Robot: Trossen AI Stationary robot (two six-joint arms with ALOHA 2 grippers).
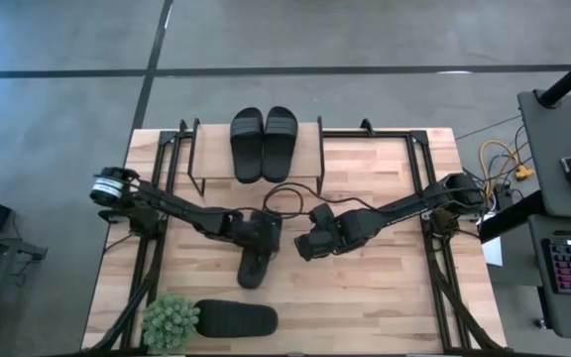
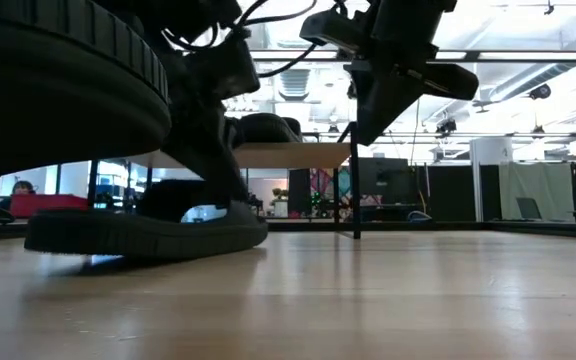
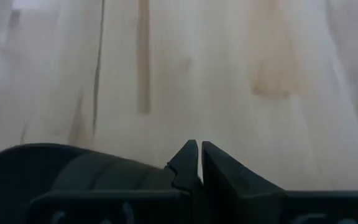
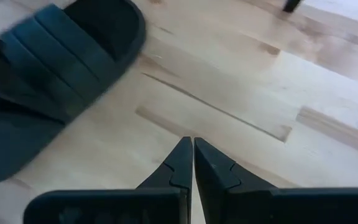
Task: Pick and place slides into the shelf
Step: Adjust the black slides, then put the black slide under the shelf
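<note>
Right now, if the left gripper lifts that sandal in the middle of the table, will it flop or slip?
The middle sandal looks like thick molded rubber, so it probably bends a little. Its ridged sole likely grips, so it shouldn't slide. It is held by the strap, so rolling seems unlikely.

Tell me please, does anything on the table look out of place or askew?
Two slides sit paired on the shelf, but another slide lies crosswise at the near edge against the potted plant. A fourth slide is held mid-table by the left gripper. Nothing looks damaged.

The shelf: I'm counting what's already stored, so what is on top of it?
Two slides lie side by side on the shelf top board. The space beneath the board is covered from above; the low view shows nothing clearly there.
</note>
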